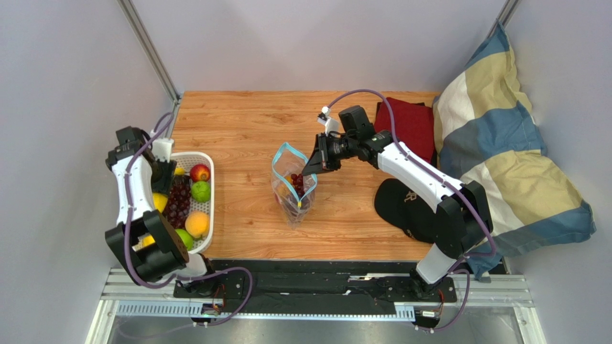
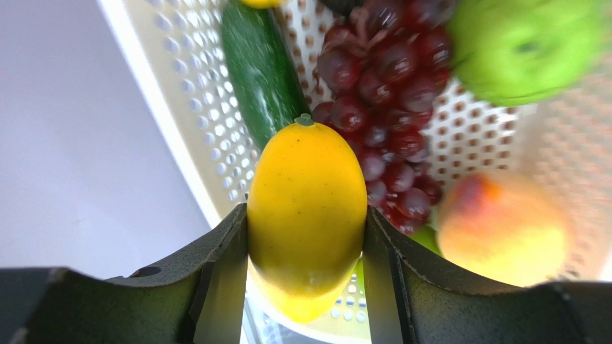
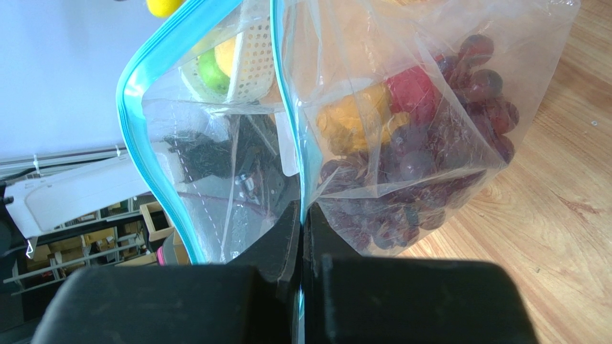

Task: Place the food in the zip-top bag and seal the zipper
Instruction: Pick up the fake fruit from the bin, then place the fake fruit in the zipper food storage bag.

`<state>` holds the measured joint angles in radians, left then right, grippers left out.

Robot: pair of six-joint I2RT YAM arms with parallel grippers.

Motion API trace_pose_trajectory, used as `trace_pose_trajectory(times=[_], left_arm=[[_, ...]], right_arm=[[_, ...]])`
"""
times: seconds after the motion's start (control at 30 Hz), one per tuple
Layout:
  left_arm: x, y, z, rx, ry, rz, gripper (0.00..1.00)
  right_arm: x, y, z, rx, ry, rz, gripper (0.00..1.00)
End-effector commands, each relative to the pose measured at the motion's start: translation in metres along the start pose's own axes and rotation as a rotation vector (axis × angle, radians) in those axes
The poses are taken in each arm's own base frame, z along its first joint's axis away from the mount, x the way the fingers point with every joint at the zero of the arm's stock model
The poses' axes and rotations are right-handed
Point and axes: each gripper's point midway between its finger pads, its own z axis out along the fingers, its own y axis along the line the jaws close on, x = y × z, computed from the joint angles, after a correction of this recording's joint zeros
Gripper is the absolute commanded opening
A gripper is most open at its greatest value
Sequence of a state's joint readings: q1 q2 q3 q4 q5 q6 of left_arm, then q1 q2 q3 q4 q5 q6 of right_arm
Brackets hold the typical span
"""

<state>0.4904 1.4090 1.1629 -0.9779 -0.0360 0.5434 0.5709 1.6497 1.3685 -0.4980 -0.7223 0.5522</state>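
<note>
Top external view: the left gripper (image 1: 162,189) reaches down into a white perforated plastic basket (image 1: 207,156) at the table's left edge. The clear crinkly zip-top bag (image 1: 294,190) stands well apart from it, off to its right across bare wood. The right gripper (image 1: 310,170) is at the bag's rim, and the light blue zipper strip (image 1: 287,149) gapes in a loop that faces up.

Left wrist view: the left gripper's (image 2: 307,223) fingers (image 2: 230,247) press on both flanks of a glossy yellow egg-shaped fruit (image 2: 307,193), pinching it across its narrow width. The fruit's long axis runs straight out from the fingers. Dark purple grapes (image 2: 388,122) lie just beyond.

Right wrist view: the right gripper (image 3: 302,215) is pressed together on one wall of the bag (image 3: 445,86), just below the zipper strip (image 3: 140,143). Food already sits inside. The carry likely runs rightward to that open mouth, with the fruit going in end first.
</note>
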Motion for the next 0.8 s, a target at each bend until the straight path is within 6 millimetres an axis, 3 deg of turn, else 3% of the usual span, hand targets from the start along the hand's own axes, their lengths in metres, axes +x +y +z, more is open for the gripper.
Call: trace_pose_trajectory(times=[0.0, 0.07, 0.1, 0.17, 0.2, 0.23, 0.3, 0.33, 0.43, 0.47, 0.53, 0.57, 0.77], left_arm=[[-0.060, -0.029, -0.093, 0.085, -0.335, 0.028, 0.17], [-0.081, -0.058, -0.127, 0.190, -0.469, 0.054, 0.14], [-0.096, -0.075, -0.158, 0.223, -0.567, 0.077, 0.14], [-0.115, -0.104, -0.201, 0.306, -0.709, 0.134, 0.15], [-0.121, -0.118, -0.215, 0.358, -0.743, 0.114, 0.14], [-0.130, -0.146, -0.235, 0.447, -0.803, 0.173, 0.12], [-0.139, -0.173, -0.262, 0.545, -0.873, 0.200, 0.05], [-0.143, -0.200, -0.281, 0.638, -0.919, 0.235, 0.03], [-0.156, -0.236, -0.305, 0.737, -1.000, 0.271, 0.00], [-0.152, -0.259, -0.305, 0.789, -0.997, 0.321, 0.00], [-0.156, -0.279, -0.316, 0.851, -1.030, 0.329, 0.00], [-0.153, -0.298, -0.313, 0.899, -1.002, 0.346, 0.01], [-0.154, -0.347, -0.312, 0.961, -0.991, 0.394, 0.02]], right_arm=[[-0.012, 0.014, -0.003, -0.026, -0.039, -0.048, 0.00], [-0.013, 0.016, -0.001, -0.035, -0.039, -0.043, 0.00], [-0.014, 0.018, -0.001, -0.041, -0.040, -0.045, 0.00], [-0.018, 0.023, -0.002, -0.054, -0.046, -0.052, 0.00], [-0.017, 0.023, 0.000, -0.058, -0.039, -0.051, 0.00], [-0.018, 0.027, -0.001, -0.072, -0.037, -0.056, 0.00], [-0.016, 0.028, 0.002, -0.078, -0.029, -0.056, 0.00], [-0.015, 0.027, 0.003, -0.079, -0.025, -0.052, 0.00], [-0.014, 0.027, 0.005, -0.081, -0.024, -0.046, 0.00], [-0.013, 0.026, 0.005, -0.080, -0.022, -0.041, 0.00], [-0.015, 0.029, 0.005, -0.085, -0.029, -0.042, 0.00], [-0.015, 0.030, 0.005, -0.085, -0.031, -0.045, 0.00], [-0.017, 0.034, 0.006, -0.096, -0.031, -0.040, 0.00]])
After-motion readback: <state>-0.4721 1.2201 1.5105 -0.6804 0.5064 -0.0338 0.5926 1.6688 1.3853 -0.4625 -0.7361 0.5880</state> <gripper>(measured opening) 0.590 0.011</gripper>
